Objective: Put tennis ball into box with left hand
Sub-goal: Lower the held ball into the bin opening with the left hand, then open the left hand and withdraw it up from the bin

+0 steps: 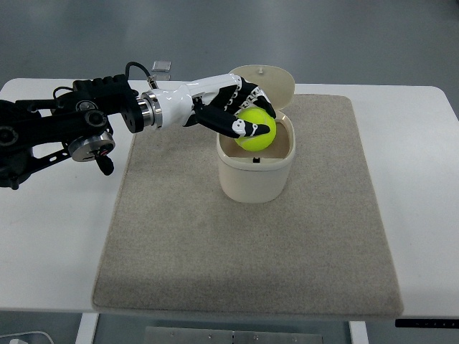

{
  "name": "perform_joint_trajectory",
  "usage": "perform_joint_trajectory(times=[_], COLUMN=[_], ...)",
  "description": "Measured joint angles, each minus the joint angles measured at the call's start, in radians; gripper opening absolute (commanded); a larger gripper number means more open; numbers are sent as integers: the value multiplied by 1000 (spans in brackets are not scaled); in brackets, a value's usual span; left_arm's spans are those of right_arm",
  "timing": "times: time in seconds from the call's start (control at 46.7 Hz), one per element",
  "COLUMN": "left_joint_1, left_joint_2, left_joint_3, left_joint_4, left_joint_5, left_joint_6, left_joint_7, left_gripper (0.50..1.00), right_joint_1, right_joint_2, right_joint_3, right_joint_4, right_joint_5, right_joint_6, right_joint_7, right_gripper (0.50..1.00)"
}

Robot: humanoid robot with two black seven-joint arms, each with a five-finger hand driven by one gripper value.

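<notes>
Yellow tennis ball (256, 129) sits gripped in the left hand (233, 109), fingers curled around it. It hangs above the open box (255, 168), perhaps touching its rim at 12 o'clock.

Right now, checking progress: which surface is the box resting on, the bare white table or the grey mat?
The grey mat: the box stands on its upper middle, with white table only outside the mat's edges.

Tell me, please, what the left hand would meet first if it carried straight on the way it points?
Probably the box's raised lid or far rim; the left hand points right, holding the tennis ball over the box. Depth is unclear.
</notes>
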Motion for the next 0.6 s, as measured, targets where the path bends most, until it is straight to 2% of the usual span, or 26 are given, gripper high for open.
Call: perform_joint_trajectory(times=[0.471,0.599], left_joint_1=[1,1], left_joint_2=[-4,-12], left_joint_3=[0,-2], left_joint_4=[17,17], left_joint_5=[0,0], left_joint_6=[23,36], left_joint_7=[-1,-1], left_gripper=[501,585], right_joint_1=[0,0], right_joint_2=[0,0], right_joint_3=[0,0], right_joint_4=[0,0], right_joint_5=[0,0], right_joint_6=[0,0], right_joint_7=[0,0], right_gripper=[938,940])
